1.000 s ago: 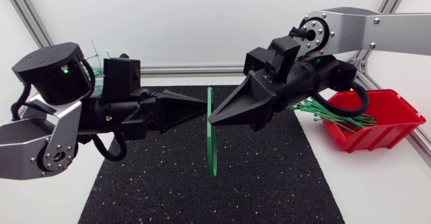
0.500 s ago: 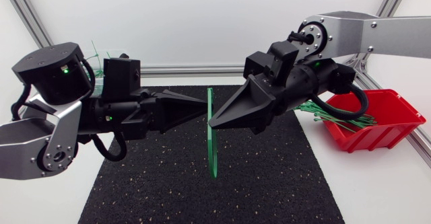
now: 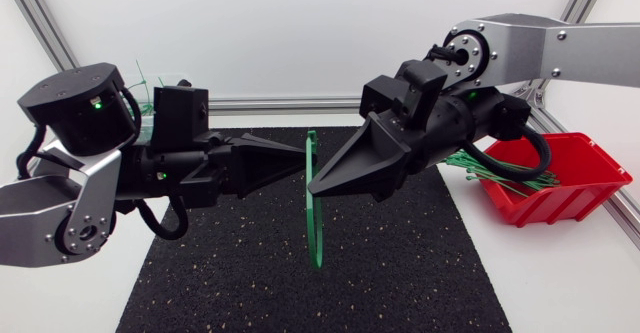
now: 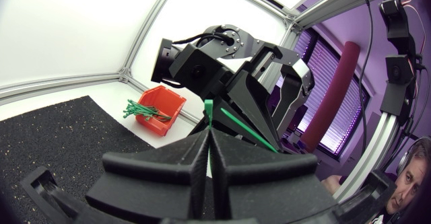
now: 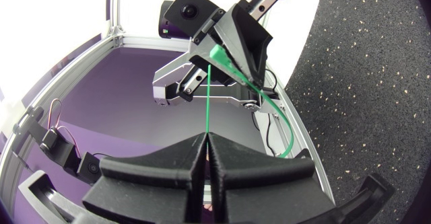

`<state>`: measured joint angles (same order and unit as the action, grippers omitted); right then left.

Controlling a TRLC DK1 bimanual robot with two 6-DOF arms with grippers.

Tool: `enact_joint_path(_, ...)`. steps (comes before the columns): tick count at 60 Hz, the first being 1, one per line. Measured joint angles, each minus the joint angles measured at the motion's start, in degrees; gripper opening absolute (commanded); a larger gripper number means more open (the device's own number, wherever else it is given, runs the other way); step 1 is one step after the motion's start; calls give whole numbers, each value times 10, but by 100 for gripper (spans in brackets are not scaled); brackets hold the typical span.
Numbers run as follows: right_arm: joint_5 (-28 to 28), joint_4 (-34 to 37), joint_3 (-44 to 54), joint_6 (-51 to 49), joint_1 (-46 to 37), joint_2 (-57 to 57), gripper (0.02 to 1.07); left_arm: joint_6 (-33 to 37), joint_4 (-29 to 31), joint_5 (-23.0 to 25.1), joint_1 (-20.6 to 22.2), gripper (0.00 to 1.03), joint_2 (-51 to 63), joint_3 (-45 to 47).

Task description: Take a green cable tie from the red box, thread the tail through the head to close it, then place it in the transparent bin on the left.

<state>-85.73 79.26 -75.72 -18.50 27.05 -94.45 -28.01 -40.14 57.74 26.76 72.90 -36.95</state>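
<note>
Both fully pinched: matte black wedge-fingered left hand (image 3: 302, 157) and right hand (image 3: 314, 185), tip to tip, each clamp the green plastic cable tie (image 3: 317, 228) looping below them. Pickup's done; threading looks underway, drop-off not done yet imo.

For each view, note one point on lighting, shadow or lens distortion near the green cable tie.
Head view: soft, even light; the cable tie casts no hard shadow on the mat. Left wrist view: fisheye bows the frame rails beyond the left hand. Right wrist view: they bow likewise beyond the right hand.
</note>
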Motion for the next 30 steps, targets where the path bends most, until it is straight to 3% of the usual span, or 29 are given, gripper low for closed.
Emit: enact_joint_path(30,0,-11,7,0,-5,1,8,0,0,0,0,3,0,0)
